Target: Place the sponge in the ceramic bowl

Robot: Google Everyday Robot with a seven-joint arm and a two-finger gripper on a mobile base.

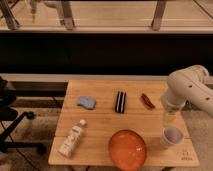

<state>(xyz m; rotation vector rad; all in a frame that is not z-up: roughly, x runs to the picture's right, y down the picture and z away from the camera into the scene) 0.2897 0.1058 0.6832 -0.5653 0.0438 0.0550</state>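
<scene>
- Tabletop of pale wood (102, 125), seen from above its near edge, carrying six things.
- Sponge (86, 102), small and light blue, lies flat toward the far left corner of the table, well apart from the arm.
- Ceramic bowl (128, 149), wide, shallow and orange-red, sits at the near edge, a little right of the middle, well apart from the sponge.
- Black block (120, 101) with two pale stripes lies near the far edge at the middle, to the right of the sponge.
- Small reddish-brown item (147, 101) lies toward the far right corner.
- White bottle (72, 140) lies on its side near the near left corner.
- Whitish cup (171, 136) stands upright near the near right corner, just beside the bowl.
- White robot arm (192, 90) reaches in over the right edge of the table.
- Gripper (170, 119) points downward just above the cup, jaws spread wide, gripping nothing.
- Dark office chair (12, 122) stands on the floor left of the table.
</scene>
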